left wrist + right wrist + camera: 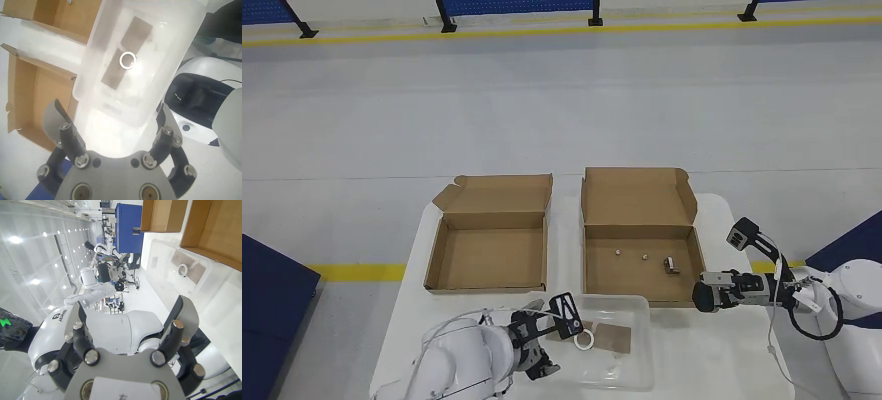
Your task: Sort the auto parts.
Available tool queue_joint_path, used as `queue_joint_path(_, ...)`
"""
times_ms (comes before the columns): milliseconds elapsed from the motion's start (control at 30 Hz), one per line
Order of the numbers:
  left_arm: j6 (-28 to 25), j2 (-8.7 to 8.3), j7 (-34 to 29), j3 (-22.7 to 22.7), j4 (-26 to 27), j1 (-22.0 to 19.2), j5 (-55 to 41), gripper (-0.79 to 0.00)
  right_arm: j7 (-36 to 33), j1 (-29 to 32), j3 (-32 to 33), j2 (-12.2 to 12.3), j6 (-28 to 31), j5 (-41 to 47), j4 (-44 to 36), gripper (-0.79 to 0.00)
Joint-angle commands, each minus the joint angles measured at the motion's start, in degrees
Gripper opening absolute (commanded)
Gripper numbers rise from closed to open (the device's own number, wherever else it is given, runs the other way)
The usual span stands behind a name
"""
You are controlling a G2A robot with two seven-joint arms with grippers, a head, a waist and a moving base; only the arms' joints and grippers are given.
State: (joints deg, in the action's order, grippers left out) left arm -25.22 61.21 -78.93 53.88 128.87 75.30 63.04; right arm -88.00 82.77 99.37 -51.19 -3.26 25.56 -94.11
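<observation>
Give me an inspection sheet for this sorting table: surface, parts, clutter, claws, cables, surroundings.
Surface: white table, bare areas look clean.
Job's things: left box empty; right box holds three small parts; clear bin holds a metal ring lying over a brown card.
Clutter: nothing seen.
Claws: left claw open and empty, at the bin's edge; right claw open and empty, beside the right box's near corner.
Cables: dark cable loops along the right arm.
Surroundings: grey floor with yellow lines.
</observation>
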Motion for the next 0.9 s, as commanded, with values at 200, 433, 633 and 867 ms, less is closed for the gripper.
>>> queue_joint_path(200, 2.44, 1.5, -2.58, -12.16, -6.4, -11.65, -1.94, 0.0, 0.0, 0.0, 0.0, 0.0, 0.0, 0.0, 0.0, 0.0)
queue_joint_path(433, 7.88, 3.78, -6.67, -17.37, -11.2, -19.37, -5.77, 0.0, 0.0, 0.0, 0.0, 0.0, 0.0, 0.0, 0.0, 0.0)
queue_joint_path(633, 7.88, 3.78, -6.67, -17.37, -11.2, -19.37, -5.77, 0.0, 0.0, 0.0, 0.0, 0.0, 0.0, 0.0, 0.0, 0.0)
queue_joint_path(867, 7.79, 3.78, -4.91, -17.26, -11.67, -18.95, -6.09, 0.0, 0.0, 0.0, 0.0, 0.0, 0.0, 0.0, 0.0, 0.0)
